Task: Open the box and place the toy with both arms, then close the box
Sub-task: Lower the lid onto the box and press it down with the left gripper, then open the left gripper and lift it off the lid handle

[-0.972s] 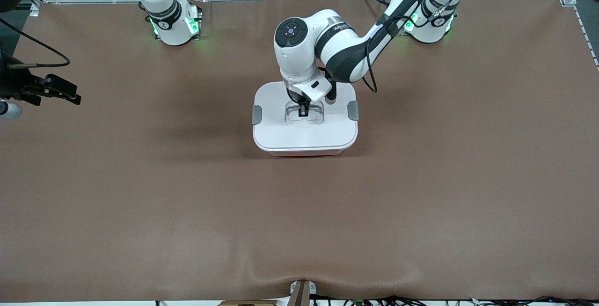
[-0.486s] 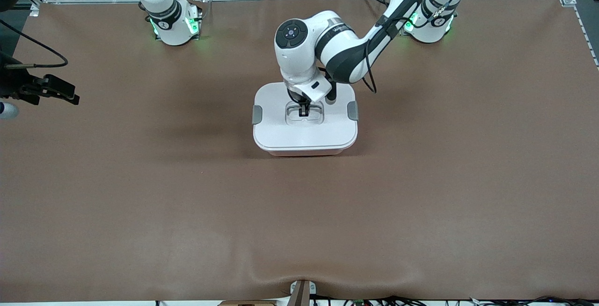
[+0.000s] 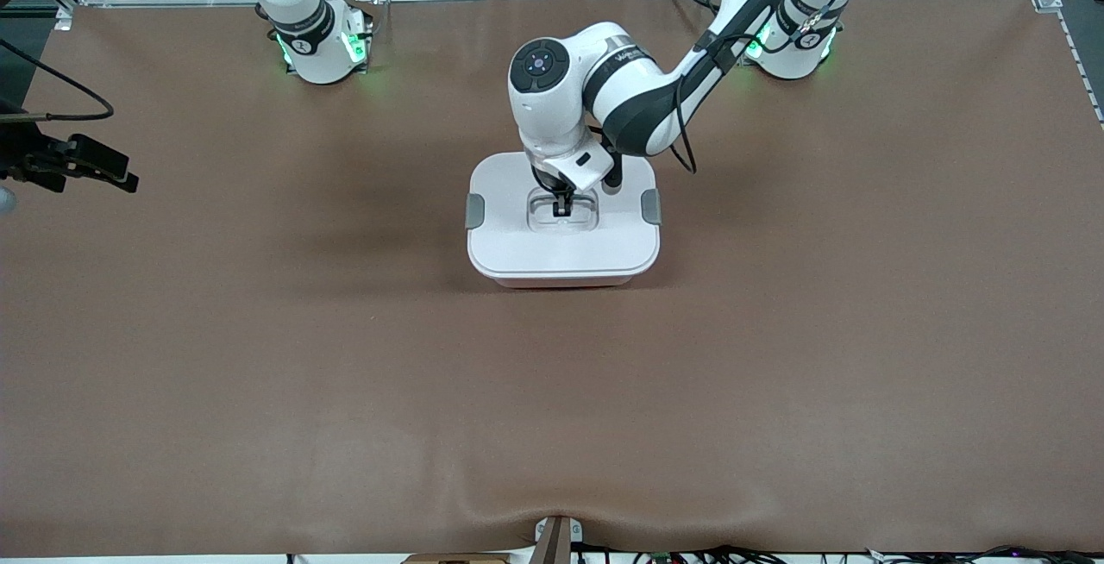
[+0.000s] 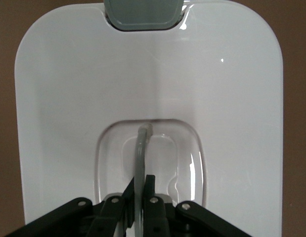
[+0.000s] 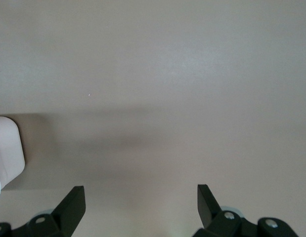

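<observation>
Front view. The box (image 3: pixel 563 232) sits on the brown table cover (image 3: pixel 552 391), about midway between the two arm bases and a little nearer the front camera than they are. Its white lid (image 3: pixel 561 245) is on, with a grey clip (image 3: pixel 473 210) at the end toward the right arm and another clip (image 3: pixel 652 206) at the end toward the left arm. A thin strip of the pink base (image 3: pixel 561 283) shows under the lid's edge nearest the camera. The left arm (image 3: pixel 638 98) reaches from its base down over the box. The left gripper (image 3: pixel 561 209) is down in the lid's recessed centre, fingers pressed together on the handle (image 3: pixel 561 205). The right gripper (image 3: pixel 82 163) hangs in the air over the table edge at the right arm's end, well apart from the box. The toy cannot be seen in this view.

Left wrist view. Looking down on the lid (image 4: pixel 153 89), one grey clip (image 4: pixel 144 14) at its rim. The left gripper (image 4: pixel 139 193) pinches the grey handle (image 4: pixel 141 153), which stands up out of the clear recess (image 4: pixel 187 163). Both fingers (image 4: pixel 150 186) touch the handle, one on each side.

Right wrist view. The right gripper (image 5: pixel 141 202) has its fingers (image 5: pixel 73 202) spread wide with nothing between them, bare table cover (image 5: pixel 157 79) underneath. A corner of the box (image 5: pixel 7 148) shows at the picture's edge, away from the fingers.
</observation>
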You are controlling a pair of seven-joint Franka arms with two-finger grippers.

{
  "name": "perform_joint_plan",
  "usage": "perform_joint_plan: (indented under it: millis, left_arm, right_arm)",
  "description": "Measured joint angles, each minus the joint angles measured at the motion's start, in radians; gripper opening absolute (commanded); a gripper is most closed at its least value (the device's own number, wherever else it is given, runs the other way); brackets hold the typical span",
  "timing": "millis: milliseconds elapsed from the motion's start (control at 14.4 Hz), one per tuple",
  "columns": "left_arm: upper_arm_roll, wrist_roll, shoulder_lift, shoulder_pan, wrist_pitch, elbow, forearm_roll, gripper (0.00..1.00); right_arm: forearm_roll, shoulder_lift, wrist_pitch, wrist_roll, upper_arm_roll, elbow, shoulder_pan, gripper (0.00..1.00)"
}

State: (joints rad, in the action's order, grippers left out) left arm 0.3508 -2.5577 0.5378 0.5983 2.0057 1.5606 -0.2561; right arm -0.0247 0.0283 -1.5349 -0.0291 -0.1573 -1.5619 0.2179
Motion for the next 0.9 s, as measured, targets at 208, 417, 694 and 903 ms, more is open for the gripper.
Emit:
perform_joint_plan:
  millis: [208, 417, 694, 903]
  left_arm:
    - [-0.002, 0.033, 0.001, -0.007, -0.004, 0.006, 0.000, 1.00]
    - [-0.002, 0.074, 0.000, -0.010, -0.004, 0.002, 0.000, 1.00]
    - [-0.001, 0.229, -0.059, -0.027, -0.068, -0.026, 0.036, 1.00]
    - [-0.002, 0.486, -0.145, -0.099, -0.202, -0.056, 0.073, 1.00]
  right_arm:
    - [0.000, 0.000, 0.001, 0.000, -0.002, 0.000, 0.000, 1.00]
    - [0.000, 0.001, 0.006, 0.000, -0.002, 0.000, 0.000, 1.00]
    - [0.000, 0.001, 0.006, 0.000, -0.003, 0.000, 0.000, 1.00]
    - [0.000, 0.001, 0.006, 0.000, -0.003, 0.000, -0.001, 1.00]
